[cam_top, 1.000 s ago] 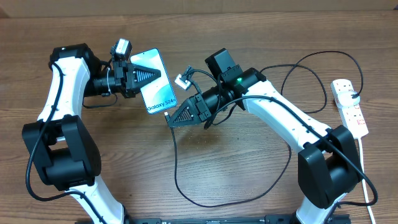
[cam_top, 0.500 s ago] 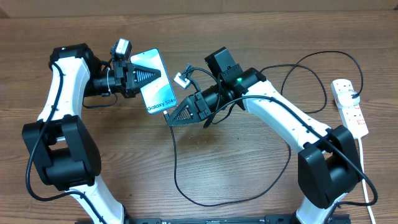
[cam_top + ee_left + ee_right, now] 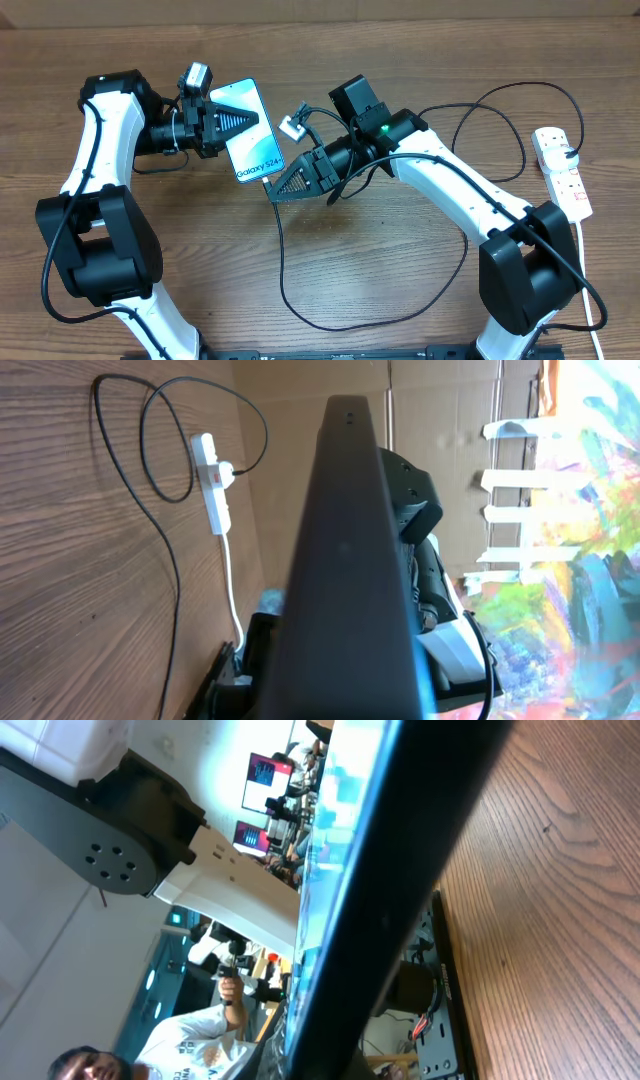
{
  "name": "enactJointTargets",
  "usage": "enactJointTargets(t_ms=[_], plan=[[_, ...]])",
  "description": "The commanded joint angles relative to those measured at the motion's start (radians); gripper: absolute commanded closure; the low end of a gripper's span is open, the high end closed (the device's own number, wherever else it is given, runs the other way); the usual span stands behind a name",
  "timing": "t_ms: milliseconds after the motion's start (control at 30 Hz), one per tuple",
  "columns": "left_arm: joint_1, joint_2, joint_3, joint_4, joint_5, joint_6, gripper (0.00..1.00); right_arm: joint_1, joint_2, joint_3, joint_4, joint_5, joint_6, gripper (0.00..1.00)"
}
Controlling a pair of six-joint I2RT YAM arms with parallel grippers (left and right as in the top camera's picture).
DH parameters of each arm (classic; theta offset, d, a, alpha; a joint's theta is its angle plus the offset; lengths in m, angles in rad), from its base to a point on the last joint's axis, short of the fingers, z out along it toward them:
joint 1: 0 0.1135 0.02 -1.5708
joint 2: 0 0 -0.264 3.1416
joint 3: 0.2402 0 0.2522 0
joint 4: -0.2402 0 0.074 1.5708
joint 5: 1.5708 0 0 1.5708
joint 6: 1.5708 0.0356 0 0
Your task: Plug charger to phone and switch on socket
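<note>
Showing its blue screen to the overhead camera, the phone [image 3: 252, 148] sits tilted in the upper left-centre of the frame, its lower end pointing toward the middle of the table [image 3: 400, 60]. The left gripper [image 3: 258, 122] reaches in from the left and is clenched across the phone, one black finger lying over the screen. In the left wrist view the phone [image 3: 345, 560] fills the centre as a dark edge seen end-on. At the phone's lower end, the right gripper [image 3: 275, 192] has its jaws closed on the plug end of the charger [image 3: 281, 260], the tip just at the phone's bottom edge; whether it is seated I cannot tell. From there the thin black cable drops toward the bottom of the frame, sweeps right in a wide loop, and climbs to the upper right. The socket [image 3: 563, 170] lies along the right edge, well apart from the phone, red switches showing.
</note>
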Motion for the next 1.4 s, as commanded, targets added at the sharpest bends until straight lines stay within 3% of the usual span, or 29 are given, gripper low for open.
enactJointTargets(t_ms=[0, 467, 1367], plan=[[-0.006, -0.010, 0.014, -0.004, 0.042, -0.014, 0.96, 0.001, -0.031, 0.002, 0.019, -0.005, 0.030, 0.96], [-0.006, -0.010, 0.014, -0.004, 0.042, -0.014, 0.96, 0.001, -0.031, 0.002, 0.028, 0.059, 0.074, 0.96], [-0.006, -0.010, 0.014, 0.015, 0.042, -0.014, 0.96, 0.001, -0.031, 0.002, 0.027, 0.007, 0.074, 0.96]])
